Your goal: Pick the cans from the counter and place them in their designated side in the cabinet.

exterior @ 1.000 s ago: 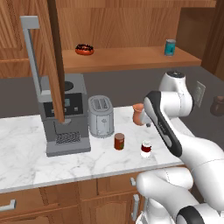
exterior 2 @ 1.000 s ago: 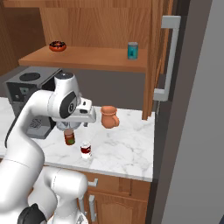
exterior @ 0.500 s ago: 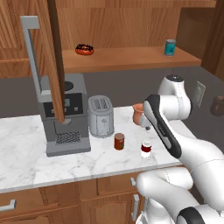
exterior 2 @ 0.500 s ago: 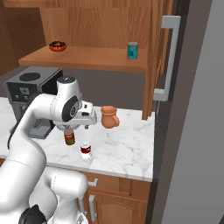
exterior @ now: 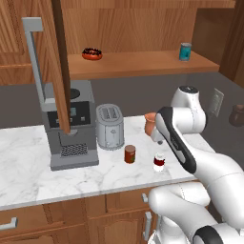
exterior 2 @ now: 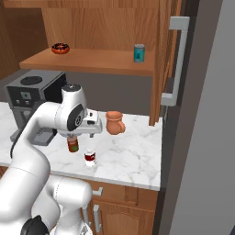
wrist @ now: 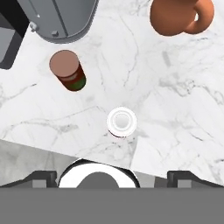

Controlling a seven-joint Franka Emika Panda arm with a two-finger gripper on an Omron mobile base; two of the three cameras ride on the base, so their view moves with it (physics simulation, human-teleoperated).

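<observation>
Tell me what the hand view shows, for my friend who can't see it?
Looking straight down at the white marble counter, a white can stands near the middle, beyond the open pincer's tips. A reddish-brown can, an orange mug and a grey toaster stand farther off.

A coffee machine [exterior: 71,126] is seen at 9 o'clock of the toaster [exterior: 110,127]; a mug [exterior 2: 114,122] at 3. A doughnut [exterior: 92,53] and teal can [exterior: 185,51] are shelved above.

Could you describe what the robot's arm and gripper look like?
The arm is made of glossy white rounded segments with dark joints and a black stripe along the forearm. The gripper has two small dark finger tips. No cables or markings are visible.
</observation>
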